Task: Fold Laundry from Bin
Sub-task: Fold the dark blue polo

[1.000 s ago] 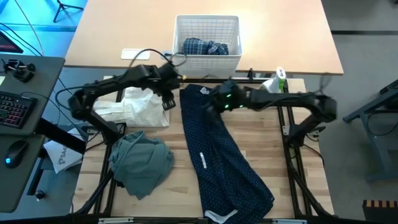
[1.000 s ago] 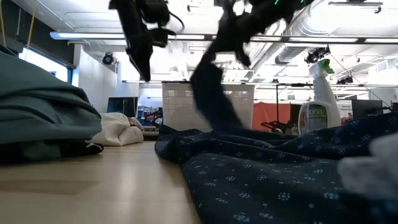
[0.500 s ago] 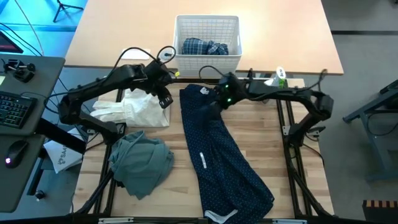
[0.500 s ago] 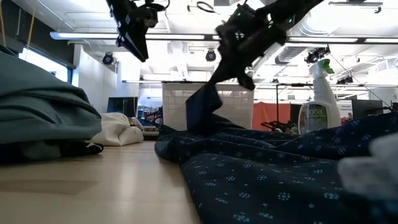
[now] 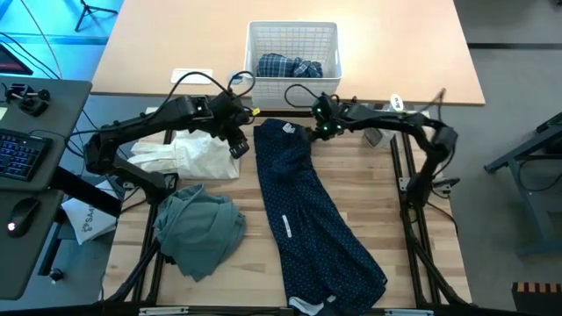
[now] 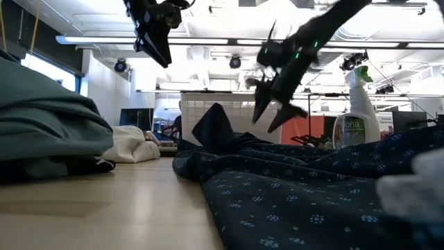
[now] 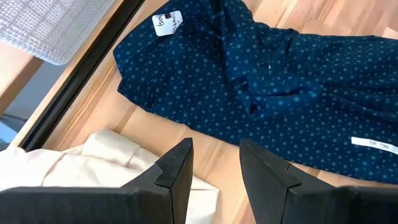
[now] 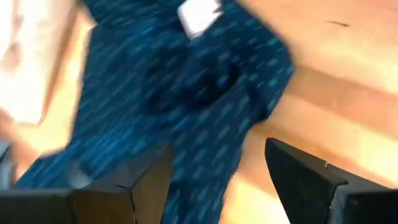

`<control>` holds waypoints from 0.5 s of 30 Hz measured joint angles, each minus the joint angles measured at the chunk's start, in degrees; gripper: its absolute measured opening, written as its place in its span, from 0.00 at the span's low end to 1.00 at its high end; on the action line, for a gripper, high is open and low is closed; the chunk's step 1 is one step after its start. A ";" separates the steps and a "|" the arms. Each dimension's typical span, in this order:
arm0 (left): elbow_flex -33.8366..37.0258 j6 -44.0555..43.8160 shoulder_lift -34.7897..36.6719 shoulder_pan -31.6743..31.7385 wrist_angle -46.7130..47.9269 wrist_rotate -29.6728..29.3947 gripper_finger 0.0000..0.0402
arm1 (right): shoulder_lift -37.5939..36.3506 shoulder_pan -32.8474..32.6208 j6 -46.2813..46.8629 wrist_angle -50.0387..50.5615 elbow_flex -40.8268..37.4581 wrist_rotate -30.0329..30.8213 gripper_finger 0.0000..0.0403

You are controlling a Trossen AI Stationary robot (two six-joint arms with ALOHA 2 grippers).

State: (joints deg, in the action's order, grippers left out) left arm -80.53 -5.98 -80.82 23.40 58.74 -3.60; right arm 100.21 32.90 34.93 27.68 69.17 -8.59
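The navy dotted trousers (image 5: pixel 307 211) lie lengthwise on the table, waist end toward the far edge, with a bunched fold (image 6: pixel 215 125) standing up there. My right gripper (image 5: pixel 323 130) hangs open just above the waist's right corner (image 8: pixel 174 81), holding nothing. My left gripper (image 5: pixel 235 145) is open in the air between the white cloth (image 5: pixel 198 151) and the trousers (image 7: pixel 280 68). The bin (image 5: pixel 294 31) stands past the far edge with the plaid shirt (image 5: pixel 290 67) inside. The grey-green top (image 5: pixel 200 230) lies crumpled at the near left.
A spray bottle (image 5: pixel 393 107) stands at the table's far right, close behind my right arm. A desk with a keyboard (image 5: pixel 18 154) and a mouse sits off the table's left side. Bare wood (image 5: pixel 386 211) shows right of the trousers.
My right gripper has gone down and toward the far edge, then opened and let go of the trousers' waist end. That end, lifted a second ago, has fallen into a bunched fold on the table. My left gripper has risen a little.
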 joint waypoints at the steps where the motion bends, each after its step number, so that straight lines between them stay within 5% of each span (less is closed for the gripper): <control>1: 0.00 -0.31 0.00 0.00 -0.01 0.00 0.29 | 1.52 0.41 1.09 -1.76 -0.02 0.15 0.62; 5: 0.58 -1.32 0.04 -0.24 -0.43 -0.07 0.29 | 6.11 0.86 3.64 -9.34 0.02 -0.02 0.52; 9: 1.92 -1.50 0.04 -0.40 -0.61 0.09 0.29 | 8.86 0.86 1.98 -10.94 0.02 -2.65 0.32; 12: 3.11 -1.52 0.04 -0.71 -0.84 0.09 0.29 | 7.89 0.84 -2.20 -9.92 0.02 -4.97 0.09; 15: 4.18 -1.92 0.09 -1.07 -1.64 0.11 0.29 | 2.56 -0.23 -6.57 -4.98 0.50 -3.66 0.04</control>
State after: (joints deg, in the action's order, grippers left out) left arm -76.35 -7.91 -80.73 22.33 57.10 -3.49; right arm 102.77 32.67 28.35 22.70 69.66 -12.25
